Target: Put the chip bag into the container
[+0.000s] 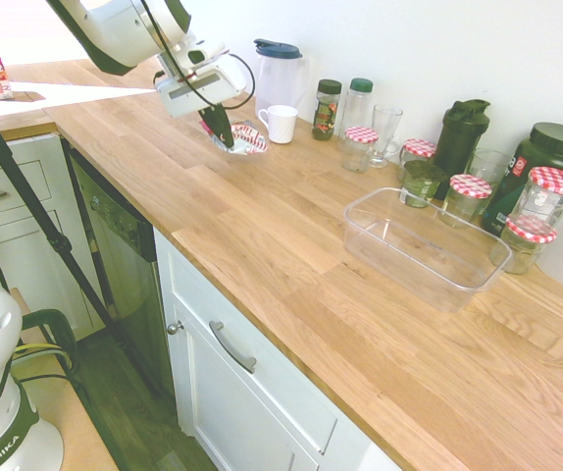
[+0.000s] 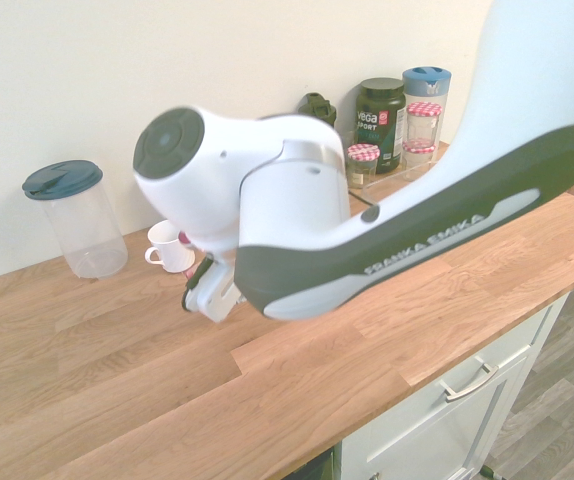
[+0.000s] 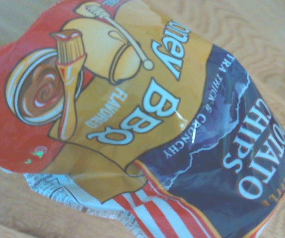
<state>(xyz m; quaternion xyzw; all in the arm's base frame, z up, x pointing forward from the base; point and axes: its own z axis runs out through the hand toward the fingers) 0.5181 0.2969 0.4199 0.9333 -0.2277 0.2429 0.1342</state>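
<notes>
The chip bag (image 1: pixel 249 139) is held just above the wooden counter near the back wall, left of a white mug; its red-and-white striped edge shows. My gripper (image 1: pixel 225 137) is lifting the bag with its dark fingers together on the bag's left edge. In the wrist view the chip bag (image 3: pixel 147 124) fills the picture: red, orange-yellow and dark blue print over the wood. The container (image 1: pixel 424 243), a large clear rectangular tub, stands empty well to the right along the counter. In the second exterior view the arm hides the bag and the container.
Beside the bag stands a white mug (image 1: pixel 280 123), and behind it a clear pitcher (image 1: pixel 280 77) with a blue lid. Spice jars, a drinking glass (image 1: pixel 383 132), jars with red-checked lids (image 1: pixel 470 199) and dark bottles line the wall behind the container. The counter's front edge (image 1: pixel 262 294) runs diagonally.
</notes>
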